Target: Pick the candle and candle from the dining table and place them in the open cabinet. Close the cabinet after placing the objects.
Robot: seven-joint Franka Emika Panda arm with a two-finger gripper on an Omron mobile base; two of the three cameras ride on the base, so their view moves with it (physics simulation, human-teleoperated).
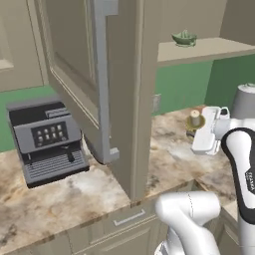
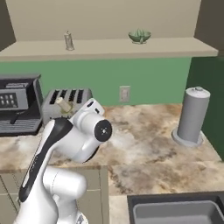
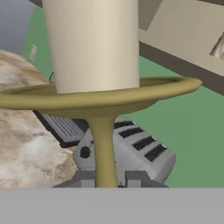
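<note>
Left base view: your cabinet [image 1: 94, 74] stands with its door swung open above the marble counter [image 1: 60, 204].
Your gripper [image 3: 106, 178] pinches the brass stem of the candle [image 3: 94, 48], lifted off the counter just beside the toaster [image 3: 131, 151].

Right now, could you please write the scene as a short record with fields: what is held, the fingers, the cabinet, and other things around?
held: candle on its brass candlestick, carried above the counter
fingers: shut on the thin stem, one finger on each side
cabinet: door stands open, not yet closed
nearby on counter: coffee machine, toaster, grey canister
shelf: green bowl
</note>
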